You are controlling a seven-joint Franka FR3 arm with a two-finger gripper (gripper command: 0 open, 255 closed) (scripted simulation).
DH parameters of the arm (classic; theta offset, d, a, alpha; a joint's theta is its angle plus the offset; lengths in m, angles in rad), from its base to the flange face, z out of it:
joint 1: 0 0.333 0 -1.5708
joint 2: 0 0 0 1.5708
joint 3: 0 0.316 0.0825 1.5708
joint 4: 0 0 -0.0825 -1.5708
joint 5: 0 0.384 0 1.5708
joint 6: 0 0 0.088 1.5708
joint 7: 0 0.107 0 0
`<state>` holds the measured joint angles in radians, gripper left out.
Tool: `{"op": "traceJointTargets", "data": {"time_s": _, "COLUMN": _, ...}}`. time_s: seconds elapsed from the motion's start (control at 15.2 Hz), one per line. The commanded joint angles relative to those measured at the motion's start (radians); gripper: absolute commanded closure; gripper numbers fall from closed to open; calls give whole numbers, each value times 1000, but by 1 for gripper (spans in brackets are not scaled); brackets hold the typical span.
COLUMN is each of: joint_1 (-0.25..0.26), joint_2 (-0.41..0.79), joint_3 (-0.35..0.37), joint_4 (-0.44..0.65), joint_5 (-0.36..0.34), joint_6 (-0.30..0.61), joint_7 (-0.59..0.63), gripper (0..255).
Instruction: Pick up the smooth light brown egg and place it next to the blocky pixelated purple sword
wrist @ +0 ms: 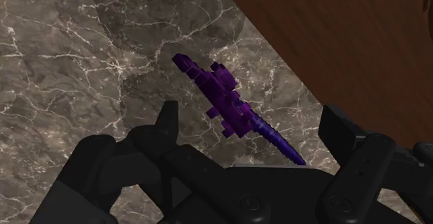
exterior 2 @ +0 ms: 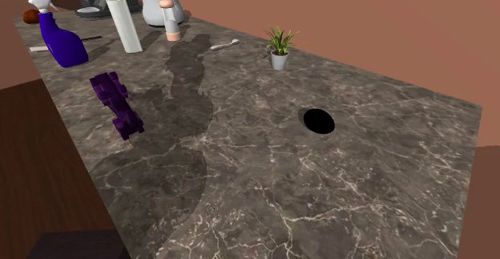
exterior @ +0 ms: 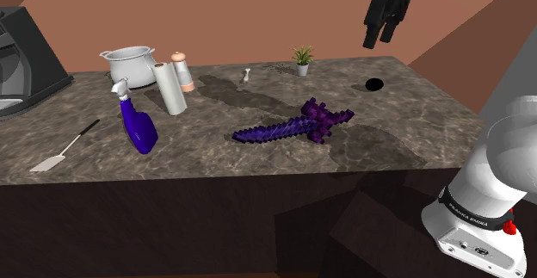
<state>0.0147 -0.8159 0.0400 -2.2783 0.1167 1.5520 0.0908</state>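
Shoulder view: the gripper (exterior: 379, 35) is hovering high over the far right part of the marble counter (exterior: 215, 160), not touching anything.
Wrist view: the fingers (wrist: 168, 118) are standing wide apart, gripping nothing, and the camera is looking down at the counter between them.
Sword: the purple sword (exterior: 293, 128) is lying flat mid-counter, off to the shoulder view's right of the blue spray bottle (exterior: 138, 128) and apart from it.
Egg: honestly can't say for sure. In the second exterior view a small brown round thing (exterior 2: 30, 14) is peeking out behind the spray bottle's nozzle, well apart from the sword.
Back row: the pot (exterior: 129, 61), paper towel roll (exterior: 169, 89) and potted plant (exterior: 302, 59) are sitting along the far edge.
Odd bit: a black round spot (exterior: 373, 84) is showing on the counter near the plant.
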Motion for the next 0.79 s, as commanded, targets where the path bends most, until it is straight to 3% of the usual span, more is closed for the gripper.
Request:
{"op": "traceJointTargets", "data": {"time_s": 0.0, "joint_1": 0, "joint_2": 0, "joint_3": 0, "joint_4": 0, "joint_5": 0, "joint_6": 0, "joint_7": 0, "gripper": 0}}
{"op": "traceJointTargets", "data": {"time_s": 0.73, "joint_1": -52, "joint_2": 16, "joint_3": -251, "joint_4": -156, "joint_5": -143, "joint_6": 167, "joint_7": -313, "gripper": 0}}
